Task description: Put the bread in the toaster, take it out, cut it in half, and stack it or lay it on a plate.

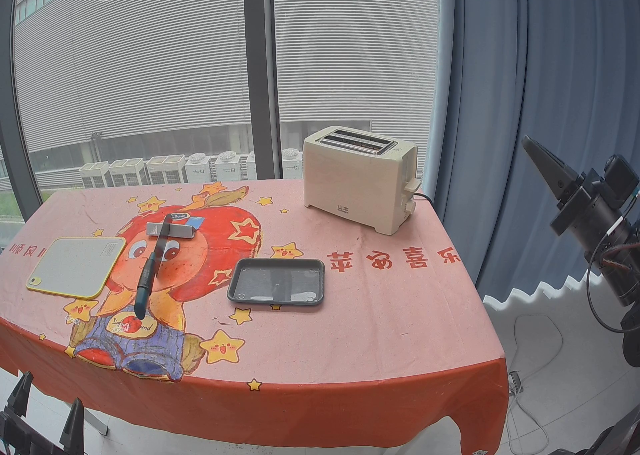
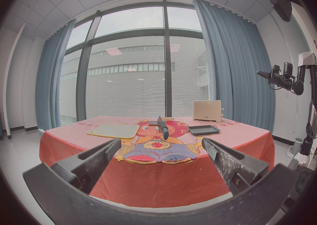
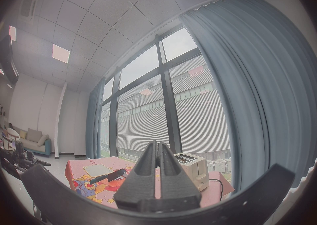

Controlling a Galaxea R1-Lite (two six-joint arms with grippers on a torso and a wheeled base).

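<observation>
Toaster [image 1: 360,179] slots in head view, plain side in left wrist view

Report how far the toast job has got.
Done: bread put in the toaster, lever pressed down. The bread is down in the toaster slots, the tray and cutting board are bare, and the knife lies untouched on the table.
In hand: nothing. The left gripper is open and the right gripper is shut, both off the table.
Left: toasting, cutting, plating.

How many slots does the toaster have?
2, side by side on top of the toaster: far slot behind, near slot toward the tray. Their insides are hidden.
</observation>
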